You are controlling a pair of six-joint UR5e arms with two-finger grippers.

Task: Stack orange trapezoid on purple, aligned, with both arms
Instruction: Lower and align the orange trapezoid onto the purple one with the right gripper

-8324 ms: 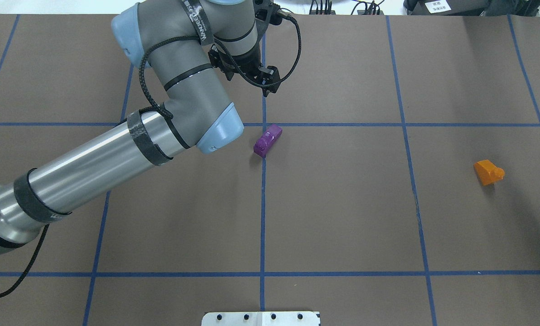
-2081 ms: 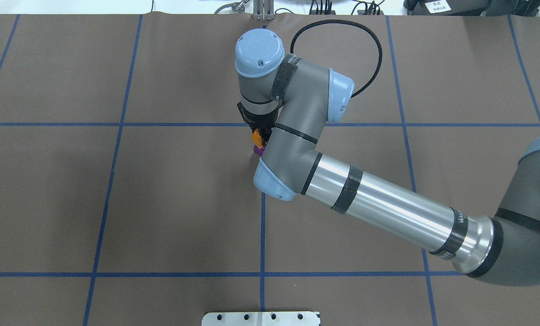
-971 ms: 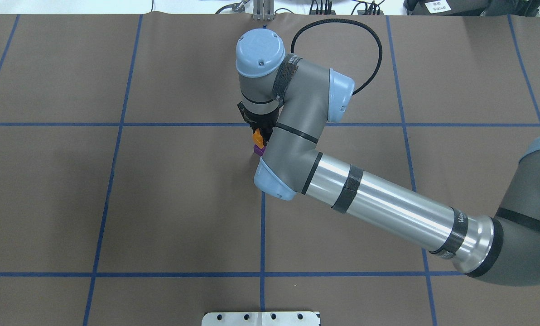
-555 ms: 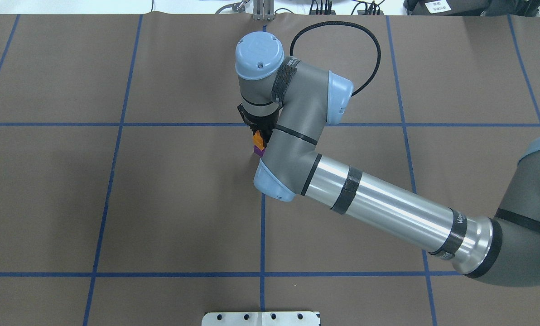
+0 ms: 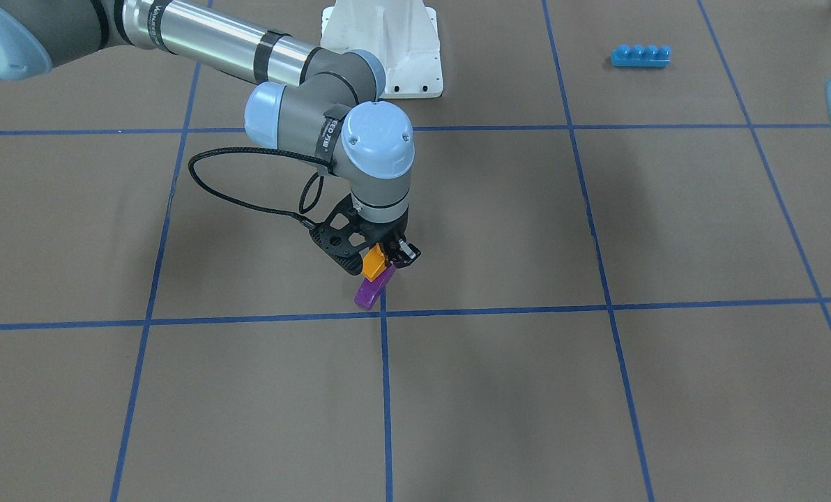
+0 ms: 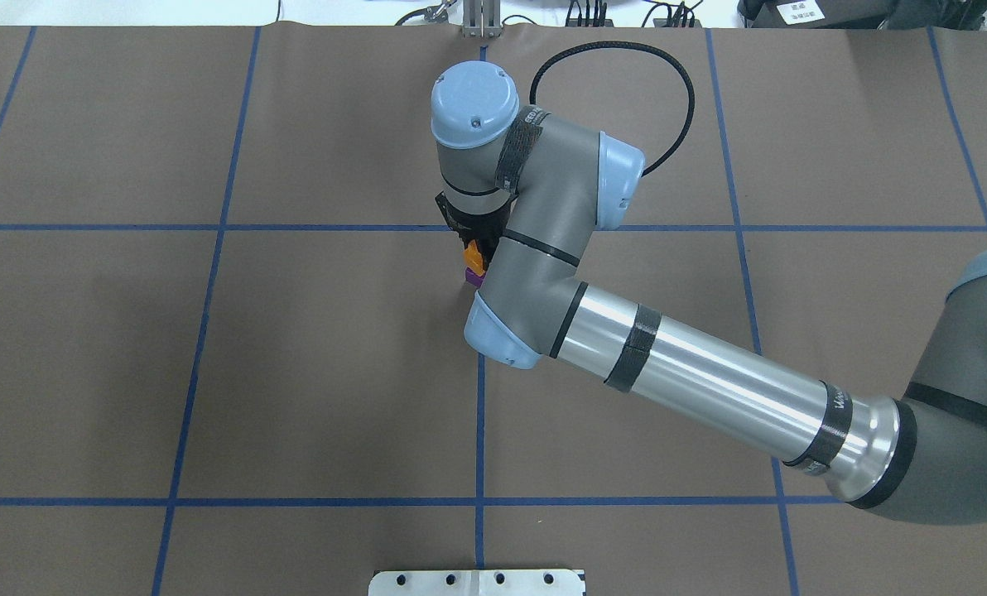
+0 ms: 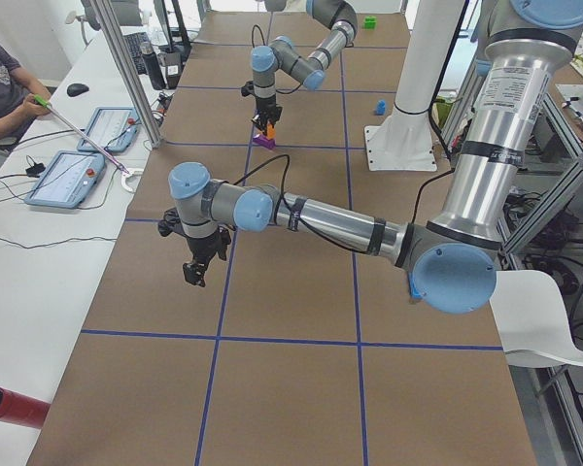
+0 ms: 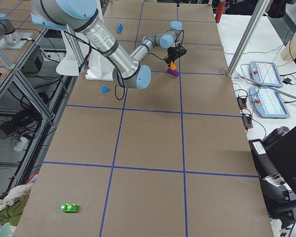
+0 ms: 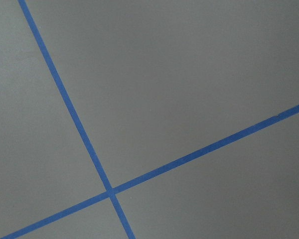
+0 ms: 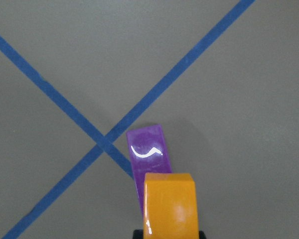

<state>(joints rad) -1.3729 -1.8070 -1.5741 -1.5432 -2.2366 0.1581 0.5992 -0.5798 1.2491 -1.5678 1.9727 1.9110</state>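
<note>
Orange (image 5: 373, 264) has crossed from the right to over purple (image 5: 370, 294), pinched in the right gripper (image 5: 379, 263); overhead, the arm (image 6: 692, 381) hides most of both; left gripper (image 7: 193, 275), spread open.

You see the far right gripper (image 7: 267, 120) holding the orange trapezoid (image 7: 270, 129) just over the purple (image 7: 264, 142); the near left gripper (image 7: 191, 280) hangs above the table (image 7: 291, 388).

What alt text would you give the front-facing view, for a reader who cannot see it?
The right gripper holds an orange brick directly over one end of a purple brick, which lies on the brown table beside a crossing of blue tape lines. A blue four-stud brick lies apart at the top right.
</note>
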